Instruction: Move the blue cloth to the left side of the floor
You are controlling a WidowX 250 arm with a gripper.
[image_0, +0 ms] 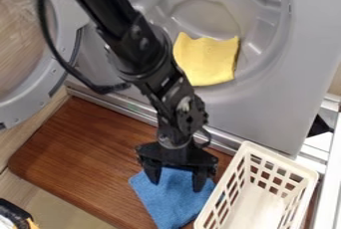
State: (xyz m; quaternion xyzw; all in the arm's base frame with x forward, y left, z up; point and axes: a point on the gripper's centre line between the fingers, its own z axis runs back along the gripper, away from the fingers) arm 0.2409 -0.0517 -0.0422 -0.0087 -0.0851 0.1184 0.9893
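Claw (176,185) was spread, its 2 fingers (152,171) well apart and pointed down, with blue cloth (174,204) visible between them. Couldn't tell if the tips touched it. Nothing pinched that I could see. Cloth lay at the lower middle of the view, on the brown board (73,156), bottom end at the view's lower edge, top end partly hidden under the claw. Its right side ran up to the white basket (244,146), and some blue showed through the basket's side holes; couldn't tell if those 2 touched. Arm (110,11) came in from the top, left of center, and slanted down to the right across the gray machine (279,98). Black cable (52,49) looped down on the arm's left side and met it about midway. Yellow cloth (208,61) sat in the machine's round opening, right of the arm, near the lower lip. Round door (40,101) stood open at upper left, cut off by the view's edge. Basket was upright at lower right, slotted walls, cut off at the bottom. Pale floor (57,205) showed past the board's lower left edge, with a dark item (13,213) in that corner, too cropped to identify.
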